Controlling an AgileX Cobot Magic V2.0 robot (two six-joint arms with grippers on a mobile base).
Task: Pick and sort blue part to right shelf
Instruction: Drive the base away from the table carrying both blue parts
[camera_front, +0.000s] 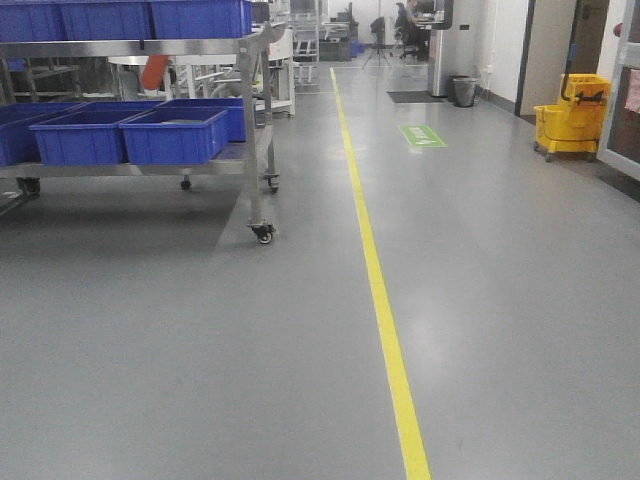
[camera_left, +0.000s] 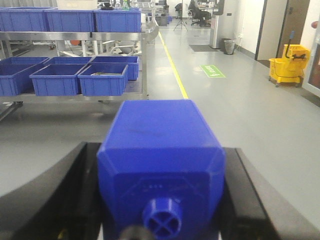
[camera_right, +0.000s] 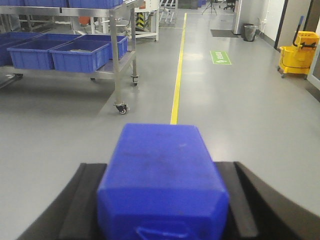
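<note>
Here, the right gripper (camera_right: 161, 210) is clenched on the blue part (camera_right: 162, 165), low centre. The left gripper (camera_left: 161, 200) grasps a knobbed blue block (camera_left: 160, 145); blue bins (camera_left: 102, 86) sit upper left.

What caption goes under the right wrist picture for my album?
Right gripper holding the blue part, with a yellow floor line and a cart of blue bins ahead.

grey floor (camera_front: 200, 350) carries a wheeled steel rack (camera_front: 253, 120) at its far left, blue bins (camera_front: 175, 140) on the lower shelf; a yellow mop bucket (camera_front: 572, 120) stands at the floor's right edge.
</note>
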